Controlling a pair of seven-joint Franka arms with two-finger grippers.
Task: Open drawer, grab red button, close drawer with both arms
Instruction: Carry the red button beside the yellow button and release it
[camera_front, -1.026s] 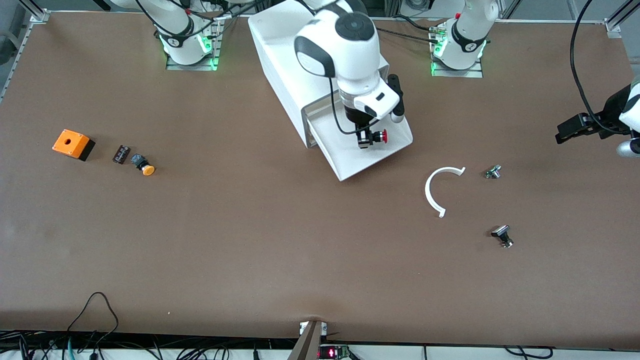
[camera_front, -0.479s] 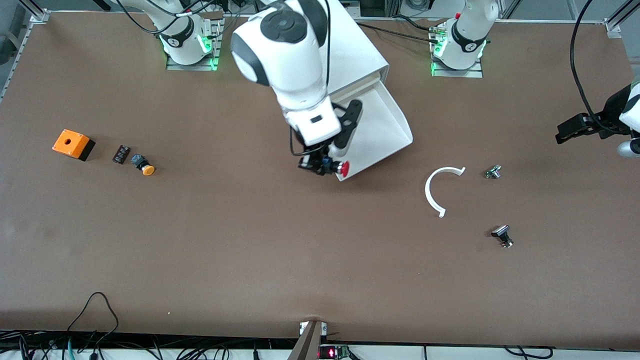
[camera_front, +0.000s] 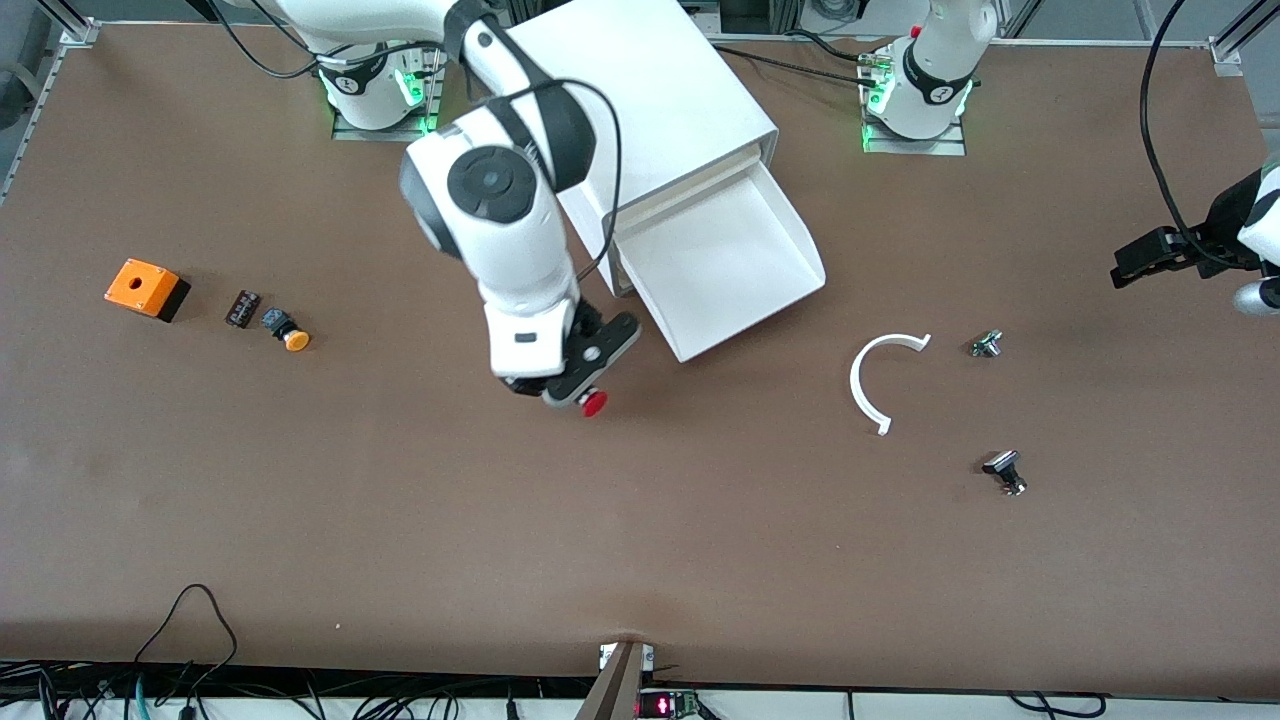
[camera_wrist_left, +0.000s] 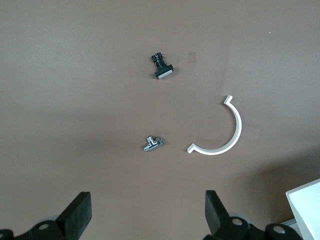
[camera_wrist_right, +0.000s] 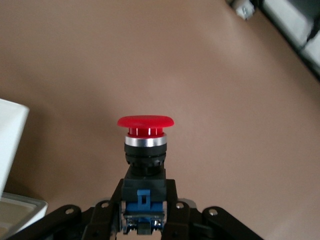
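Red button (camera_wrist_right: 145, 121) in right claw (camera_wrist_right: 144, 210), one open drawer (camera_front: 722, 262)

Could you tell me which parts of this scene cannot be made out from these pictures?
- Right gripper, front view: its fingers and the button's body hidden under the wrist.
- Left gripper, front view: arm cut off by the picture's edge.
- Small metal part: too small to identify.

Over toward the right arm's end sits a square orange box with a hole (camera_front: 140, 285), and at its 3 o'clock a small dark block (camera_front: 243, 307), then an orange-capped black button (camera_front: 286, 332). Toward the left arm's end: a white plastic half-ring (camera_front: 875, 375), a tiny metal fitting (camera_front: 986, 344) at its 2 o'clock, and a black flat-headed part (camera_front: 1004, 470) (lying on its side) at 4 o'clock.
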